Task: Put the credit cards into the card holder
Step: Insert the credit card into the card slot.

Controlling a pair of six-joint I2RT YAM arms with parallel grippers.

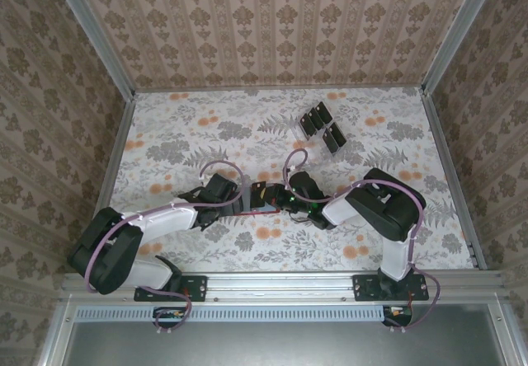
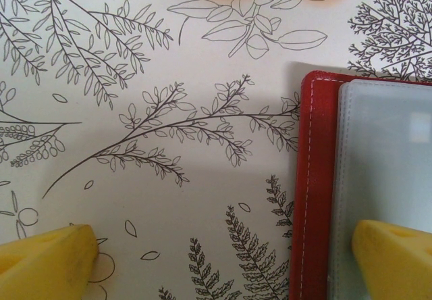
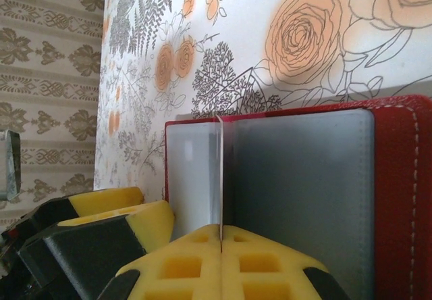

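Both arms meet just toward 6 o'clock of the table's middle, and between them lies the card holder (image 1: 262, 208), a sliver of red in the top view. The left gripper (image 1: 242, 197) comes in from 9 o'clock, the right gripper (image 1: 269, 194) from 3 o'clock, tips nearly nose to nose.

On the left wrist camera the left gripper (image 2: 223, 263) has its yellow fingers (image 2: 47, 263) spread wide. One finger is over bare floral table (image 2: 169, 57) and the other over the grey lining of the card holder (image 2: 314, 178), which lies open at 3 o'clock in that frame. I can't tell if that finger presses down.

Over to the right wrist: the right gripper (image 3: 221, 239) has its pads together, clamped on a thin card (image 3: 220, 171) seen edge-on. The card stands upright against the grey inside of the open card holder (image 3: 398, 178). One of the left gripper's yellow fingers sits at 8 o'clock.

Up at 1 o'clock on the table, well apart from the arms, black credit cards (image 1: 313, 121) sit in a clear rack (image 1: 340, 105)
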